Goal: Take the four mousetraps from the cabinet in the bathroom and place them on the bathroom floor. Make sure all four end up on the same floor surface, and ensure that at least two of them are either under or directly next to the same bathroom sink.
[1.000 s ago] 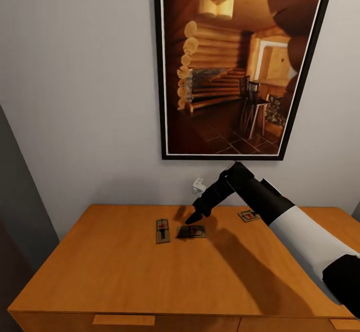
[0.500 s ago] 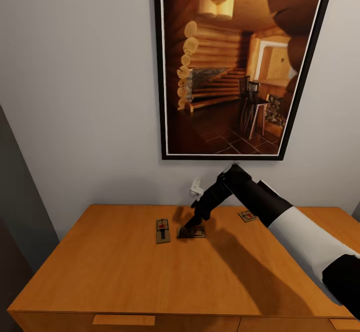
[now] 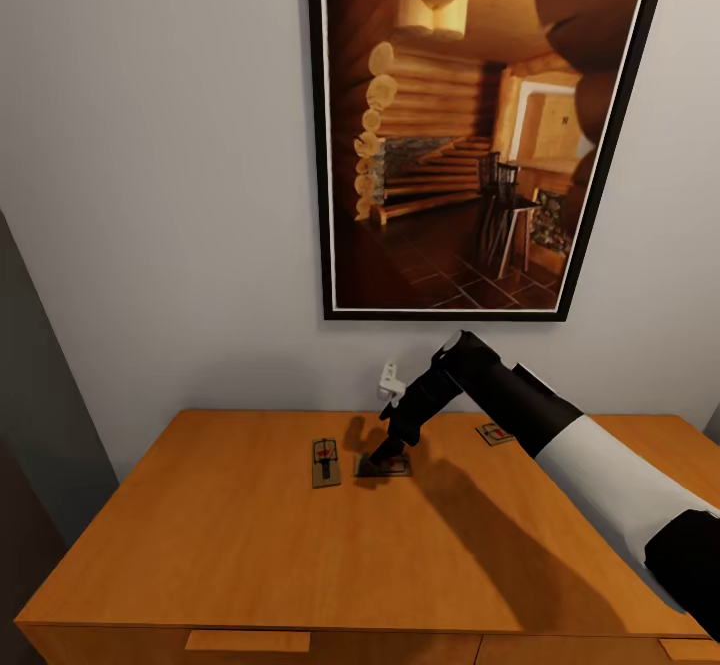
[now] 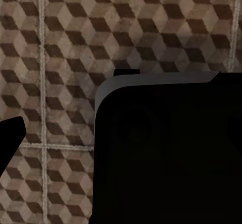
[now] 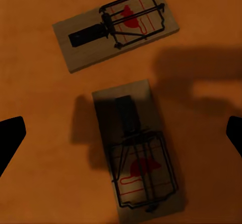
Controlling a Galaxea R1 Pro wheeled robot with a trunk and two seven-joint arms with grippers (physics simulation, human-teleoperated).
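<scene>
While the right arm reaches forward from the lower right of the head view, its forearm angles down and leftward so that the right gripper (image 3: 375, 455) points at the cabinet (image 3: 200, 545) top near the back wall. The black wrist bends sharply downward just past the white sleeve, and the tip meets or nearly meets the middle mousetrap (image 3: 388, 465); contact cannot be settled from this angle. In the right wrist view the fingers (image 5: 10, 138) show as dark tips at the two edges of the picture, spread wide, with that trap (image 5: 138, 153) lying flat between them, untouched by either. A second trap (image 5: 116, 27) lies just beside it on the wood, turned at an angle; in the head view this is the left trap (image 3: 325, 460). A third trap (image 3: 496, 434) sits farther right by the wall, partly behind the arm. A framed picture (image 3: 470, 135) of a log cabin interior hangs above, and the small white piece by the wrist is a bracket on the right arm. The left wrist view looks down on the cube-patterned floor (image 4: 60, 42), with a large dark block covering much of it; the state of the left fingers cannot be told.
</scene>
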